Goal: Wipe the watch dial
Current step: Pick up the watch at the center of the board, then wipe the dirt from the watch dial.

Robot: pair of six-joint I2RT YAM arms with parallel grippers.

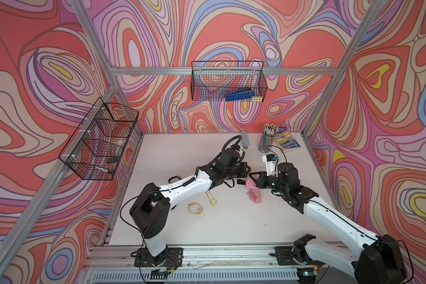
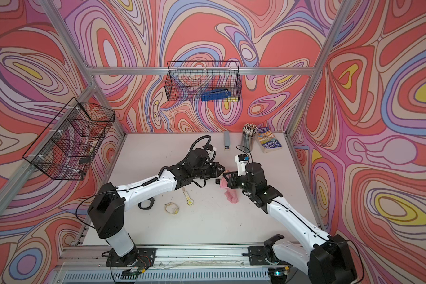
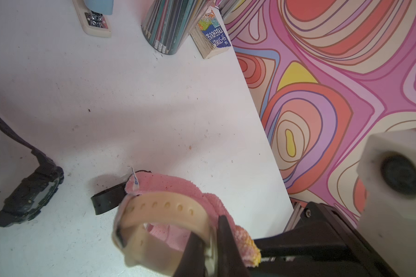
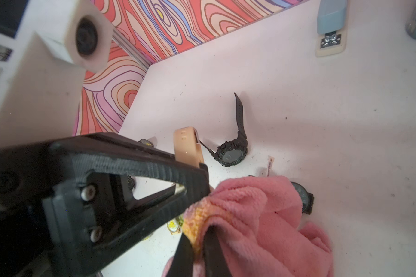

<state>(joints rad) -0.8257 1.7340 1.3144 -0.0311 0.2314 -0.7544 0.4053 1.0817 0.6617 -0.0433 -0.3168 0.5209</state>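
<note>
left claw (image 3: pixel 209 239) clamped on beige watch (image 3: pixel 166 206); right claw (image 4: pixel 198 242) clamped on pink cloth (image 4: pixel 262 215); cup (image 1: pixel 265 145) holds pencils (image 1: pixel 270 127).

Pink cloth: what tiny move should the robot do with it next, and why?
Probably a short rub of the pink cloth across the face of the beige watch. The left gripper is shut on that watch, the right gripper is shut on the cloth, and the cloth already drapes against the watch, so both look ready, though that face is hidden here.
</note>
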